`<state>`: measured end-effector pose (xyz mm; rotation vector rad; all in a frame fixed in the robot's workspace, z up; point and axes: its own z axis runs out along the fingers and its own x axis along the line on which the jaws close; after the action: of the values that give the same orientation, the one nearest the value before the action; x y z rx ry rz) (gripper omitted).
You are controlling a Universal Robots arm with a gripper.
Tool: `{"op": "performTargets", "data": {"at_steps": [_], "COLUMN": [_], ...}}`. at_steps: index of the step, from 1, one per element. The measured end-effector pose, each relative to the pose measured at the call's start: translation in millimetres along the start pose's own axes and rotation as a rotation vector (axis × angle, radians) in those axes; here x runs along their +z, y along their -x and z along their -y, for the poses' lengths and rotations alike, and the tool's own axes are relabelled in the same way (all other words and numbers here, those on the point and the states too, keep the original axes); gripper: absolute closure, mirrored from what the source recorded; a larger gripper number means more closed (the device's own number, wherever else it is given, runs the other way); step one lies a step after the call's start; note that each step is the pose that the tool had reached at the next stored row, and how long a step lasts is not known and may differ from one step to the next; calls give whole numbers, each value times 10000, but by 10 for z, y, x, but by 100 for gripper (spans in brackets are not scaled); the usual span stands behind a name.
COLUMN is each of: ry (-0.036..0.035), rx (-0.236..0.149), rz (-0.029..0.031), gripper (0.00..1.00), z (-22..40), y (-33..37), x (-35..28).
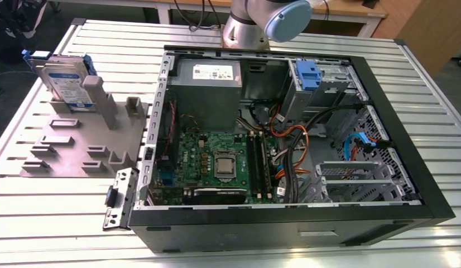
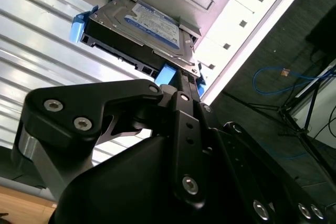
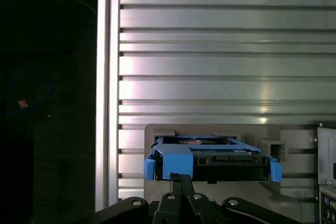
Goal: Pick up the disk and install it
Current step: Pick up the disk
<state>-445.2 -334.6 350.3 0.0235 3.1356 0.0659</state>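
Table (image 1: 409, 72): under the stand and the computer case.
Stand (image 1: 74, 145): on the exterior view's left, just beside the case.
Disk (image 1: 65, 81): upright in the stand's far corner.
Computer case (image 1: 290, 229): on the exterior view's right, open side up.
Power supply (image 1: 208, 84): inside the case, far side.
Circuit board (image 1: 215, 162): inside the case, in front of the power supply.
Arm (image 1: 264, 22): behind the case.
Gripper (image 3: 181, 179) (image 2: 182, 80): in both wrist views, just beside the disk's edge.

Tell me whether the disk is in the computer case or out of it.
Out. The disk stands on edge in the grey fixture beside the open computer case, at the exterior view's left.
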Motion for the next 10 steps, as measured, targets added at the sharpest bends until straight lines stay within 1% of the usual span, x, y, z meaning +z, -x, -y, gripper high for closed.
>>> {"op": "performTargets", "data": {"at_steps": [10], "ry": [1], "rx": [-102], "rz": [-4], "gripper": [89], "z": [0], "y": [0], "x": [0]}}
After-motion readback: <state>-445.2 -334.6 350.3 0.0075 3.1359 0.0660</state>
